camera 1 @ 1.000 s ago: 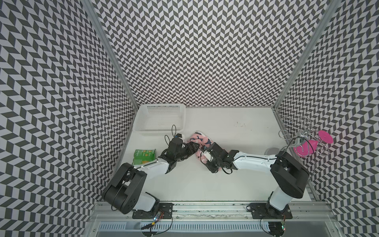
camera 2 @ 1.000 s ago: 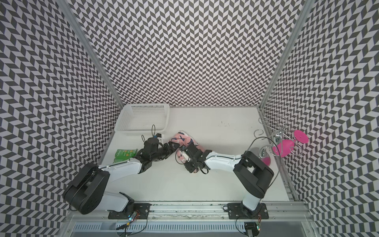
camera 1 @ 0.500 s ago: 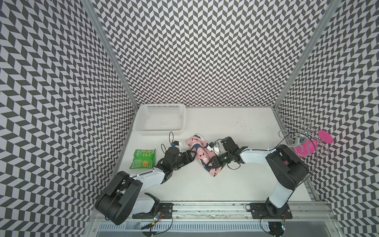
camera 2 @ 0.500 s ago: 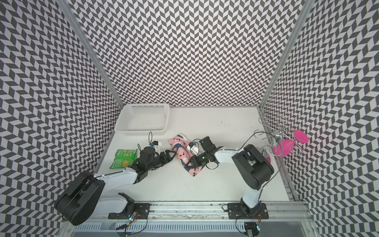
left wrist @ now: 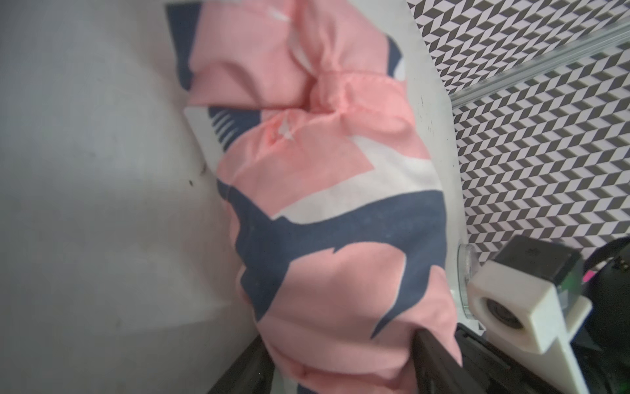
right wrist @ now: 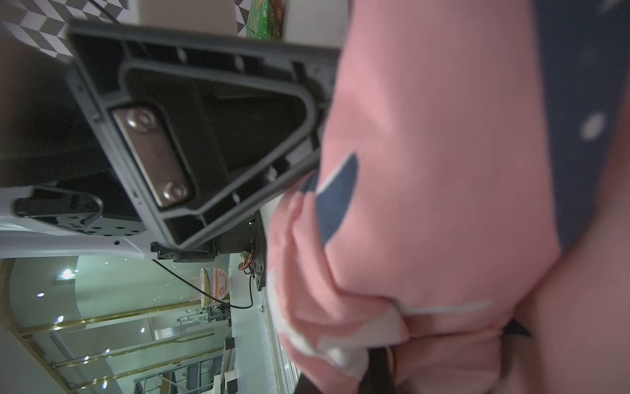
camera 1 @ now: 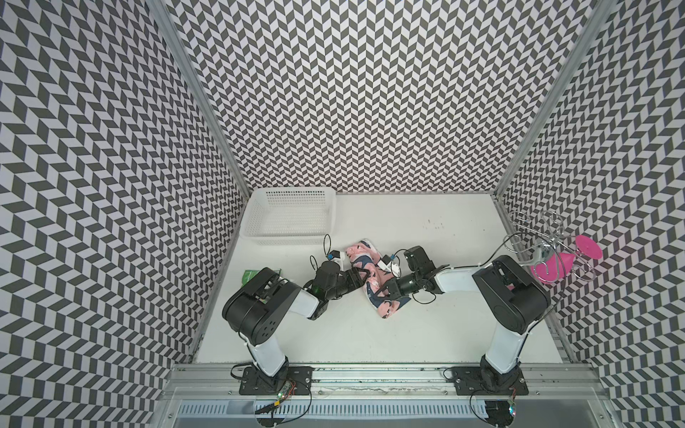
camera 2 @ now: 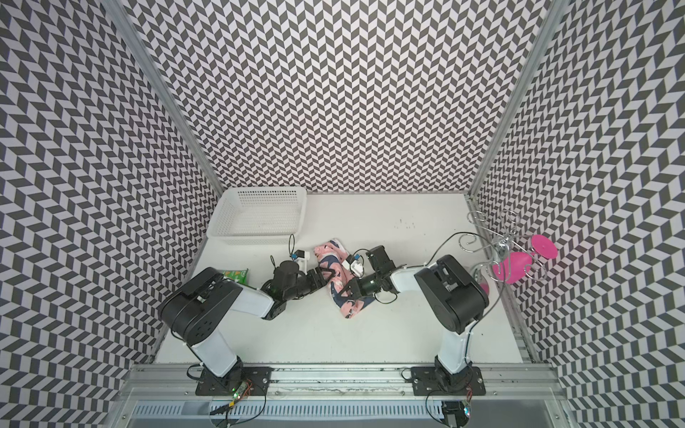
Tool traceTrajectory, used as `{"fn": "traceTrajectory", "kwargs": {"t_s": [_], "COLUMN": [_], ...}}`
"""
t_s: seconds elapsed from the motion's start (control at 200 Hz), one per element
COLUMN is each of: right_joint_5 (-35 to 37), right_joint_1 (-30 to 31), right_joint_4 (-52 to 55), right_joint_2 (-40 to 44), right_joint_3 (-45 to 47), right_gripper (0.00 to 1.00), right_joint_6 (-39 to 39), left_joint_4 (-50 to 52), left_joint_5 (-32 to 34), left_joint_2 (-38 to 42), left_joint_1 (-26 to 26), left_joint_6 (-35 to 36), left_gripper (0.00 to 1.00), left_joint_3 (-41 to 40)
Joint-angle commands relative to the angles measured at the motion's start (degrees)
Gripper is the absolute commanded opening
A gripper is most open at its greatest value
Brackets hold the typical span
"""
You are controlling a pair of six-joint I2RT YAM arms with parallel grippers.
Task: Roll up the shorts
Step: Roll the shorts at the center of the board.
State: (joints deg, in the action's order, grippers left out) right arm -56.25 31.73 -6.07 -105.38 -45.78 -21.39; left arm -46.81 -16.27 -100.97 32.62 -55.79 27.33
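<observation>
The cell is enclosed by walls (camera 1: 352, 92) papered in a black-and-white chevron print. Its floor is formed by a smooth white table (camera 1: 407, 333) marked with a few dark specks.

At the far left corner a rectangular basket (camera 1: 287, 240) of white perforated plastic is set. Only its own mesh bottom is seen inside it.

The shorts (camera 1: 370, 259) are laid near the middle of the table, just on the near side of the basket's right corner. They are rolled into a thick, slanted bundle of soft, creased pink cloth printed with navy-and-white shapes, and the same bundle of shorts (camera 2: 333, 257) is shown in both top views.

At the right edge a bent wire stand (camera 1: 545, 254) is hung with glossy pink plastic pieces (camera 1: 552, 268).

A small green packet (camera 2: 235, 274) is partly hidden behind the left arm. Its print is too small to be read.

The left gripper (camera 1: 366, 277) is closing on the bundle from one side. In the left wrist view the shorts (left wrist: 324, 238) are seen filling the gap, between both black fingers (left wrist: 429, 358).

The right gripper (camera 1: 387, 292) is clenched on a fold from the opposite side, and the shorts (right wrist: 443, 170) are bunched at its tips.
</observation>
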Motion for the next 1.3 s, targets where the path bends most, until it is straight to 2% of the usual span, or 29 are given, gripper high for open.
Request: {"fn": "traceTrajectory", "kwargs": {"t_s": [0.0, 0.045, 0.14, 0.235, 0.366, 0.406, 0.566, 0.711, 0.951, 1.202, 1.257, 1.282, 1.297], "right_joint_5": [-1.41, -1.23, -0.21, 7.21, 23.34, 28.78, 54.23, 70.48, 85.28, 89.0, 88.87, 87.8, 86.94], "right_joint_1": [0.44, 0.28, -0.34, -0.39, -0.05, 0.7, 10.02, 20.19, 30.97, 31.88, 31.68, 31.54, 31.36], "right_joint_4": [0.2, 0.3, 0.41, 6.38, 15.86, 18.37, 28.58, 30.43, 29.05, 24.29, 23.31, 22.65, 22.27], "right_joint_2": [-1.72, -1.44, -0.02, 3.39, 10.99, 13.39, 18.35, 18.7, 10.87, 2.4, 1.61, 1.59, 1.71], "right_joint_3": [1.82, 2.04, 2.46, 1.05, -0.74, -1.41, -6.65, -8.96, -12.76, -14.46, -14.05, -13.63, -13.43], "right_gripper": [0.0, 0.0, 0.0, 0.1, 0.35, 0.4, 0.46, 0.52, 0.57, 0.58, 0.53, 0.46, 0.38], "right_joint_6": [-0.5, -0.51, -0.75, 2.11, 4.95, 5.48, 7.44, 7.53, 10.78, 12.7, 12.26, 12.28, 12.31], "left_joint_4": [-6.59, -7.99, -6.29, -1.19, 8.71, 11.26, 18.01, 22.21, 26.22, 25.83, 25.58, 25.54, 25.53], "left_joint_5": [-2.17, -2.25, -2.14, -1.3, 0.49, 0.71, 1.27, 2.06, 2.19, 0.83, 0.3, 0.06, -0.03], "left_joint_2": [-3.79, -4.39, -3.75, -1.46, 2.04, 2.68, 4.5, 6.02, 6.66, 6.69, 6.75, 6.88, 7.04], "left_joint_1": [0.38, 0.5, 0.51, 0.46, 0.47, 0.51, 0.56, 0.72, 1.3, 1.74, 1.68, 1.61, 1.65], "left_joint_6": [-2.27, -3.19, -3.09, -2.09, -2.36, -2.69, -4.49, -4.79, -5.2, -6.26, -6.51, -6.41, -6.39], "left_gripper": [0.4, 0.24, 0.0, 0.0, 0.0, 0.0, 0.0, 0.0, 0.0, 0.0, 0.0, 0.0, 0.0], "left_joint_3": [2.21, 2.13, 3.05, 4.36, 5.96, 6.16, 6.62, 7.25, 9.4, 9.15, 8.98, 9.04, 8.97]}}
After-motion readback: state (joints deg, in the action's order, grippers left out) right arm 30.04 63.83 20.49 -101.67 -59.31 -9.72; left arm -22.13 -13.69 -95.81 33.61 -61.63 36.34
